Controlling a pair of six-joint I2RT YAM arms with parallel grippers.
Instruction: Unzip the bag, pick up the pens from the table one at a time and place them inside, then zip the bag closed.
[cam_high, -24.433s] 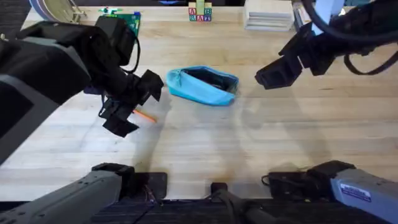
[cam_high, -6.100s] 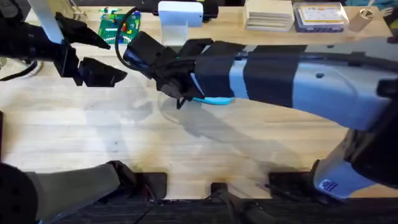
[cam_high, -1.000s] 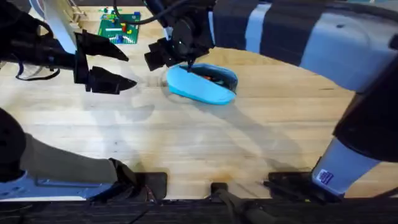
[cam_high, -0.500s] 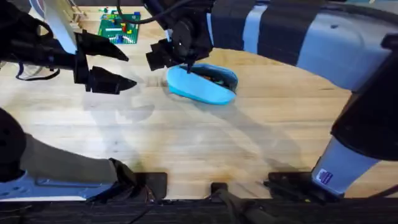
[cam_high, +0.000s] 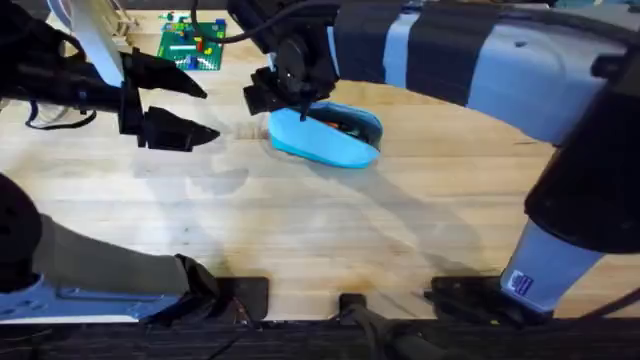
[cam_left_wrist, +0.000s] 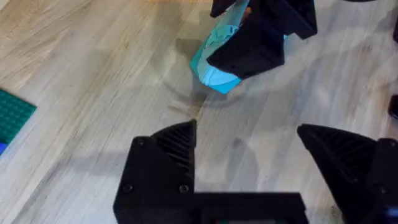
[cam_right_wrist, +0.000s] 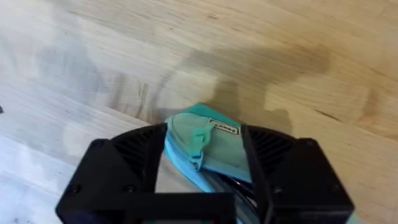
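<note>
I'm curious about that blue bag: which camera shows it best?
The overhead view: the whole bag shows, mouth open. The right wrist view shows just one end between the right gripper fingers; the left wrist view, a corner.

My workspace is a wide pale wooden tabletop (cam_high: 330, 230) with long plank grain and soft grey shadows lying across it. At the far left sits a green studded building plate (cam_high: 193, 45) carrying a few coloured bricks. Beside it, further left, a white upright piece (cam_high: 95, 40) of my left arm shows. Along the near edge runs a dark strip with black mounting brackets (cam_high: 240, 295).
</note>
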